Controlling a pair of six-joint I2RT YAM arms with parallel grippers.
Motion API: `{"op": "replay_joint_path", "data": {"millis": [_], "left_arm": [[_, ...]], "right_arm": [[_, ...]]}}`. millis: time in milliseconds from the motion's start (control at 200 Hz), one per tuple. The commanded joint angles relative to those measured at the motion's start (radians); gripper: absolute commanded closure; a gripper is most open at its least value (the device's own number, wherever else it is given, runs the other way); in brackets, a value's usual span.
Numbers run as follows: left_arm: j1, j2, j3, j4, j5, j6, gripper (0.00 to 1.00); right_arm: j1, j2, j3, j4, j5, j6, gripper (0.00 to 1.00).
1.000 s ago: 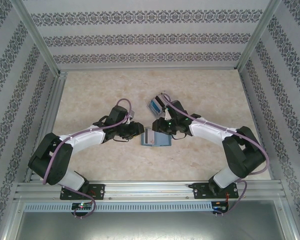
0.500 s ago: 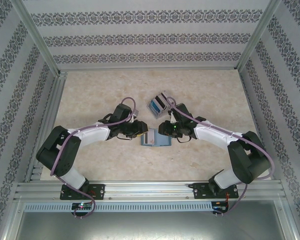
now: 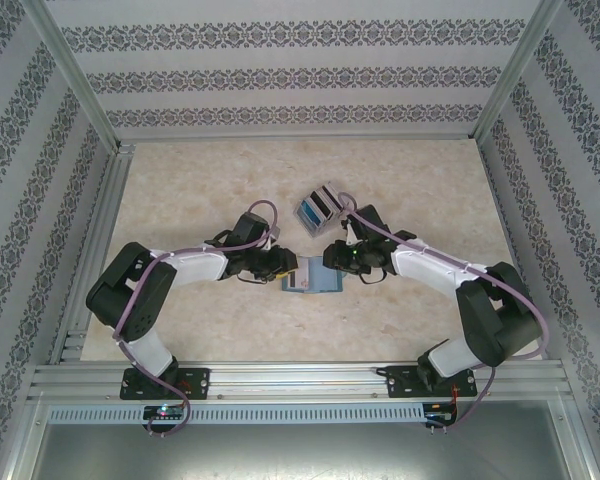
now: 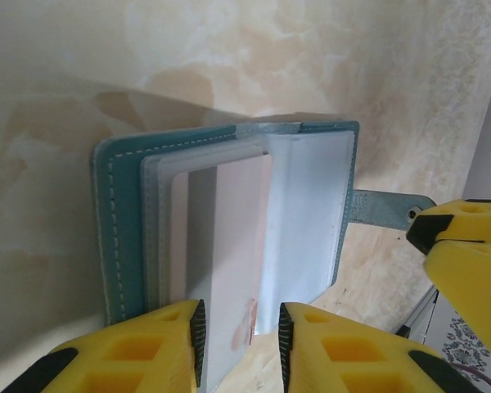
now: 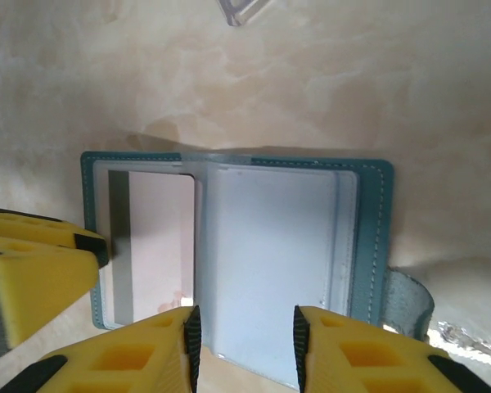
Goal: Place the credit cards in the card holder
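Note:
The teal card holder lies open on the table between both arms. Its clear sleeves are spread out. A whitish-pink credit card with a grey stripe sits partly inside the left sleeve, its near end sticking out. My left gripper hovers open over that end, one finger on each side. My right gripper is open over the near edge of the right clear sleeve, holding nothing. The same card shows through the left pocket. More credit cards stand in a clear box just behind the holder.
The holder's strap with a snap sticks out sideways beside my right gripper's yellow finger. Patterned walls and metal posts fence the table on three sides. A metal rail runs along the near edge.
The left arm has stretched inward and lowered toward the holder. The right gripper slid away from the card box, which now shows fully. Jaw gaps look unchanged.

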Motion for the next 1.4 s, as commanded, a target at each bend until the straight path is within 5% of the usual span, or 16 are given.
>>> {"op": "replay_joint_path", "data": {"millis": [0,500,909,1144,1394], "left_arm": [[-0.007,0.008,-0.014,0.040,-0.011,-0.005,0.68],[-0.007,-0.054,0.082,-0.117,-0.068,0.067,0.67],[0.001,0.134,0.390,-0.348,-0.050,0.246,0.66],[0.016,0.215,0.420,-0.347,-0.019,0.262,0.66],[0.018,0.229,0.380,-0.310,0.005,0.241,0.66]], "right_arm": [[-0.009,0.022,0.030,-0.008,-0.007,-0.029,0.62],[-0.063,0.089,0.262,-0.114,-0.063,-0.114,0.61],[-0.075,-0.065,0.080,-0.153,-0.061,-0.093,0.61],[0.012,-0.165,-0.002,-0.186,-0.101,-0.022,0.61],[0.103,-0.109,-0.110,-0.107,-0.073,0.048,0.61]]}}
